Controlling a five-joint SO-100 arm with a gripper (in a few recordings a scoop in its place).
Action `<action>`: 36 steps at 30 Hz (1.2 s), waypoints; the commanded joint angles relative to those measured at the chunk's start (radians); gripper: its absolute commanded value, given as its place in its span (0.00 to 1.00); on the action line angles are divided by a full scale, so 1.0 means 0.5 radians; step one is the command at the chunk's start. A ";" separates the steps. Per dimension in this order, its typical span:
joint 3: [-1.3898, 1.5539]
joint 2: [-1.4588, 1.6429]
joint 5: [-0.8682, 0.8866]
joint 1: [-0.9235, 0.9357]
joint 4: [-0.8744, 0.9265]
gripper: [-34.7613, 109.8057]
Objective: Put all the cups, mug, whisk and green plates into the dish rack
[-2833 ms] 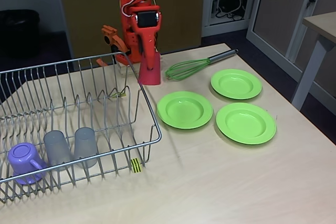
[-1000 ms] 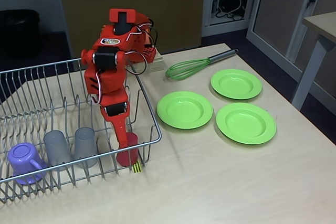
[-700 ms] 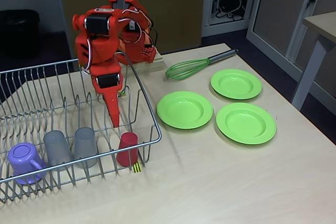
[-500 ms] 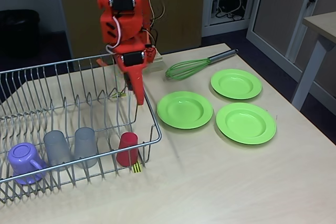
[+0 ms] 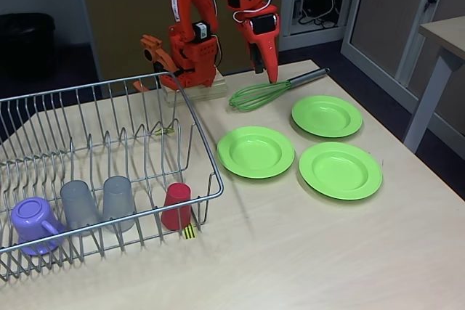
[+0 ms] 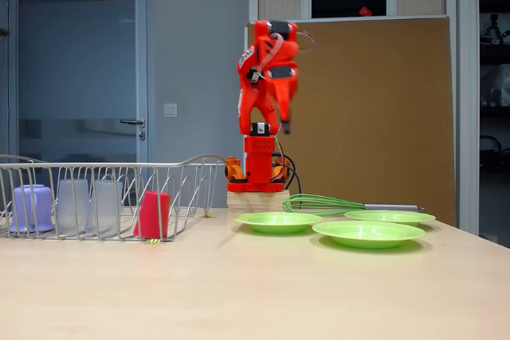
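The whisk (image 5: pixel 272 89) lies on the worktop (image 5: pixel 305 252) at the far side, green loops to the left and silver handle running off to the right, just beyond the three green plates (image 5: pixel 256 152). My gripper (image 5: pixel 269 70) hangs above it, over the spot where the loops meet the handle, pointing down and carrying nothing; its fingers look about half open, though I cannot tell for sure. In the dish rack (image 5: pixel 109 172) at the left, the red cup (image 5: pixel 176 206), two grey cups (image 5: pixel 98 202) and the purple mug (image 5: pixel 33 223) already sit along the near edge. I judge the whisk is my next pick. To do it well I should spread the fingers, come straight down across the slim handle close to the loops, and pinch the metal rather than the springy wires, which could slip or flex.
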 commanded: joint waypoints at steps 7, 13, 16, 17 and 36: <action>0.267 -0.156 0.865 -1.068 -0.451 0.40; 0.086 -0.617 1.034 -1.445 -0.635 0.34; 0.031 -0.819 1.243 -1.611 -0.792 0.29; 0.012 -0.887 1.282 -1.660 -0.844 0.27; -0.273 -1.540 1.635 -2.160 -1.031 0.42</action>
